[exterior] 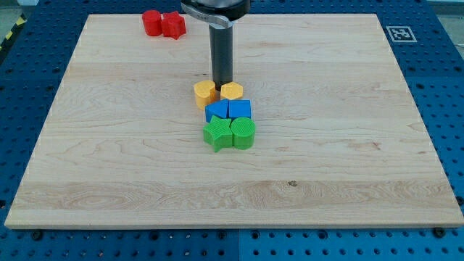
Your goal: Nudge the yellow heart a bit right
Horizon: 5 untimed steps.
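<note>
My tip rests on the board between two yellow blocks near the middle, toward the top edge; there is no pincer on this rod, so nothing opens or closes. The left yellow block and the right yellow block sit just beside the tip; which one is the heart I cannot tell for sure, though the left looks likelier. Below them lie two blue blocks and two green blocks; two red blocks sit near the top-left corner. The approach step seems unfinished: pushing rightward calls for the tip to stand on the heart's left side first.
</note>
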### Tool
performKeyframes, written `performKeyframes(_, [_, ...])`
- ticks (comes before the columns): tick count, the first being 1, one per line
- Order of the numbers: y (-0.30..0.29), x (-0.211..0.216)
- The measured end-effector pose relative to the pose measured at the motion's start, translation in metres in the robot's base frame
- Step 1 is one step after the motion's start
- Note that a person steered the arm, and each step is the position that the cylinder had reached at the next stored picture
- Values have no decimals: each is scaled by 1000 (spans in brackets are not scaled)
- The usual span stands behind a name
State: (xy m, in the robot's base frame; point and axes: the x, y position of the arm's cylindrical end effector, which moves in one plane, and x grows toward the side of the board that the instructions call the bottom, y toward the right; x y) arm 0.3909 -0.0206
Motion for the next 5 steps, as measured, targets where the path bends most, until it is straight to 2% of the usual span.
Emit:
performKeyframes(1, [-1, -21])
performKeyframes(3, [-74, -29])
performKeyframes(4, [-61, -4])
performKeyframes(5, [-45, 4])
